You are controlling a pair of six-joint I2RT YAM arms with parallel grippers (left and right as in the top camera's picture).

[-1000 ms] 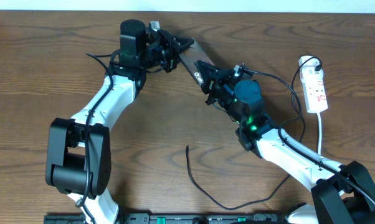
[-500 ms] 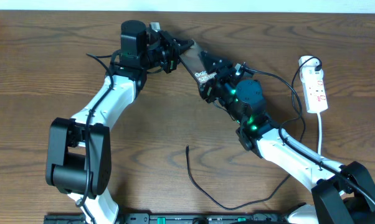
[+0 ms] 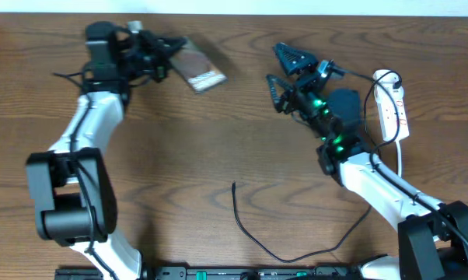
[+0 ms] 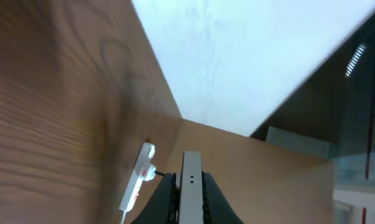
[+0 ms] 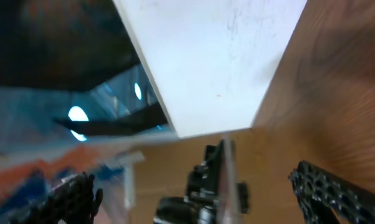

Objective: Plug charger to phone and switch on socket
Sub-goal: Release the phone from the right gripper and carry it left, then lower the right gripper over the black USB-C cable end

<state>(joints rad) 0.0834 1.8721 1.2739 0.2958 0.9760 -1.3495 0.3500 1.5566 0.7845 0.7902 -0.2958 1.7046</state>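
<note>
At the left gripper (image 3: 172, 58), the phone (image 3: 201, 74) gleams brownish, tilted

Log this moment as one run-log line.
left gripper: shut on phone | right gripper: open, empty | charger: tip free on table, not in phone | socket: no gripper on it

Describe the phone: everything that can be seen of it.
The phone is a flat rectangular slab with a glossy grey-brown face and pale lettering near its free end. The left tool clamps its other end, near the far edge of the table. The left wrist view shows it edge-on: a thin pale rim with two small dots. The charger lies apart, not plugged into the phone. The phone does not touch the table.
</note>
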